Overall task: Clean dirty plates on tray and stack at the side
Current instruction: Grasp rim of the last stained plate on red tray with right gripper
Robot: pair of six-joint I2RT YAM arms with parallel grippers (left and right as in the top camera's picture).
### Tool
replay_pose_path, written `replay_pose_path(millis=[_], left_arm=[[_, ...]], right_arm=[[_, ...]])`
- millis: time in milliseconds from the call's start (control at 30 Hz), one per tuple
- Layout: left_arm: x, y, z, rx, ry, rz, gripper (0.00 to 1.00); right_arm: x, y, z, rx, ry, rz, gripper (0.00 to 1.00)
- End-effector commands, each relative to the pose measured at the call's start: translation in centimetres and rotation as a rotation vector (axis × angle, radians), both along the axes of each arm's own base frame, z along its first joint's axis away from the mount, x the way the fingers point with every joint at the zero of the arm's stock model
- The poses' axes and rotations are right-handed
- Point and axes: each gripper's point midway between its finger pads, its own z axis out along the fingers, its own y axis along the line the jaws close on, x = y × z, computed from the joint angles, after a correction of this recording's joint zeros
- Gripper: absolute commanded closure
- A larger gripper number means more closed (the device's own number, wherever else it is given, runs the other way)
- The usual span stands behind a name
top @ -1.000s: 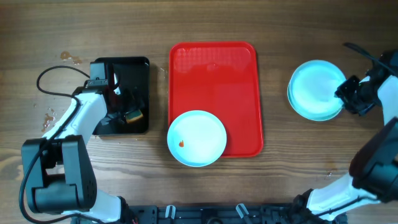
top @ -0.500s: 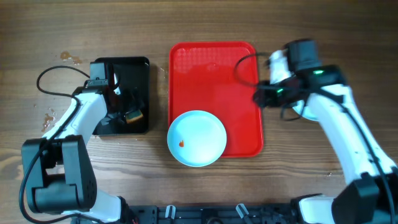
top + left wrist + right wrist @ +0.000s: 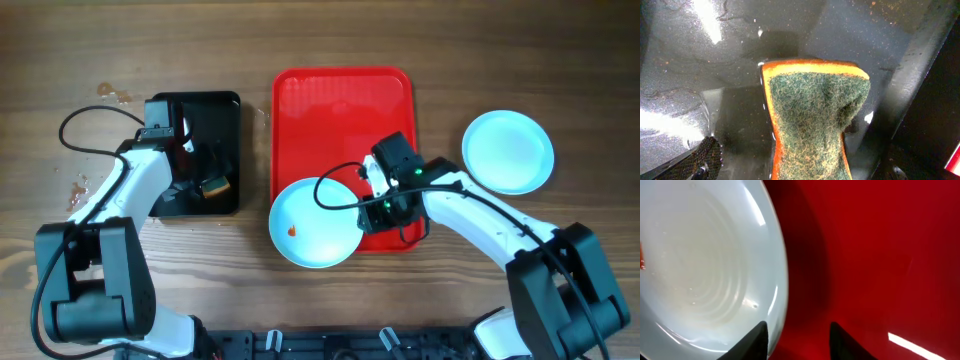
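Note:
A pale blue plate [image 3: 315,222] with an orange-red smear sits on the front left corner of the red tray [image 3: 345,120], overhanging its edge. My right gripper [image 3: 372,208] is partly open at this plate's right rim. In the right wrist view the left finger of the gripper [image 3: 800,340] is at the rim of the plate [image 3: 705,270], and the other finger is over the tray [image 3: 880,255]. Clean pale blue plates [image 3: 508,150] lie stacked on the table right of the tray. My left gripper [image 3: 205,180] is open around a sponge.
The green-and-orange sponge [image 3: 812,115] lies on the wet glossy black tray [image 3: 715,75], which stands left of the red tray [image 3: 215,115]. A black cable [image 3: 80,125] loops by the left arm. Wet spots [image 3: 110,92] mark the table at far left.
My right arm has swung from the plate stack on the right, across the red tray, to the smeared plate's right rim. The left arm has not moved.

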Motion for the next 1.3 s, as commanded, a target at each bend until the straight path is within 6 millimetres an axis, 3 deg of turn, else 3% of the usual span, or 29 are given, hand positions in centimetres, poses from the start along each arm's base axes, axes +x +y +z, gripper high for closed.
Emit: replay_pose_path(millis=[0,67,267,400,667,700,733,767,967,1100,1267], left_arm=[[0.0,-0.3,-0.1,-0.01,-0.001,-0.01,0.0],[0.0,-0.3,-0.1,-0.01,-0.001,-0.01,0.0],[0.0,-0.3,-0.1,-0.01,-0.001,-0.01,0.0],[0.0,-0.3,-0.1,-0.01,-0.001,-0.01,0.0],[0.0,-0.3,-0.1,-0.01,-0.001,-0.01,0.0],[0.0,-0.3,-0.1,-0.01,-0.001,-0.01,0.0],[0.0,-0.3,-0.1,-0.01,-0.001,-0.01,0.0],[0.0,-0.3,-0.1,-0.01,-0.001,-0.01,0.0],[0.0,-0.3,-0.1,-0.01,-0.001,-0.01,0.0],[0.0,-0.3,-0.1,-0.01,-0.001,-0.01,0.0],[0.8,-0.5,0.2,-0.025,-0.032,-0.007,0.0]], right_arm=[[0.7,-0.2,-0.4,-0.023,-0.018,-0.039,0.78],[1.9,-0.8,-0.6,-0.065,-0.077,-0.052,0.96],[6.1,-2.4,-0.2,-0.123,-0.215,-0.268,0.95],[9.0,-1.9,0.9,-0.058,-0.306,-0.347,0.96],[8.8,-3.1,0.6,-0.08,-0.247,-0.566,0.96],[8.5,-3.2,0.4,-0.089,-0.237,-0.564,0.88],[8.4,-3.3,0.4,-0.095,-0.234,-0.553,0.71],[8.4,-3.2,0.4,-0.099,-0.245,-0.524,0.61],[9.5,-2.7,0.9,-0.152,-0.416,-0.061,0.59],[10.6,-1.5,1.7,-0.111,-0.494,0.024,0.6],[11.2,-1.3,2.1,-0.1,-0.515,0.004,0.5]])
